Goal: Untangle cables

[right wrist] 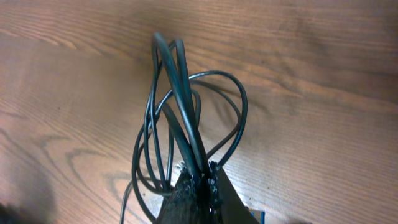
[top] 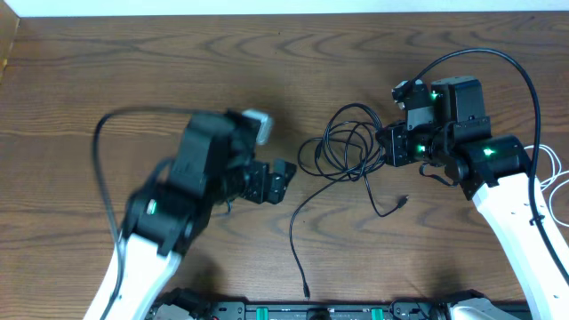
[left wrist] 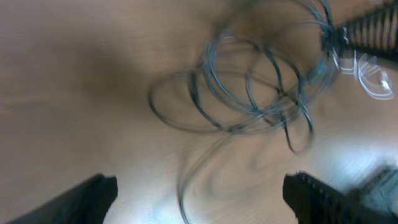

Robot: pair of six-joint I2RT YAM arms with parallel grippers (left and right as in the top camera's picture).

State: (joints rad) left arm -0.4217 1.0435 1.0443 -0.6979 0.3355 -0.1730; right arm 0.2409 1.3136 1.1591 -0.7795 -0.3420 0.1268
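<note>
On the left half of the desk (top: 80, 80), the left gripper (top: 284, 183) hangs over the wood about midway between the far and near edges, pointing toward the desk's middle. Its two dark fingers (left wrist: 93, 198) stand wide apart with nothing between them; both this arm and its wrist view are blurred. Just to its right, around the middle of the desk, hang the black cables (top: 347, 147), bunched into several overlapping loops. One loose black strand (top: 293, 236) runs out of the bunch toward the near edge and ends in a small plug (top: 307, 292). A second, shorter tail curls to the right and ends in another plug (top: 404, 202). At the right side of the tangle the right gripper (top: 389, 147) is closed tight on several black strands. In its wrist view these strands rise out of the pinched fingertips (right wrist: 214, 186) in tall arcs, lifted off the wood. How the two black cords cross inside the loops cannot be made out. Farther right, at the right edge of the desk, a thin white cable (top: 556, 175) lies in loose curves beside the right arm, apart from the black bunch.
</note>
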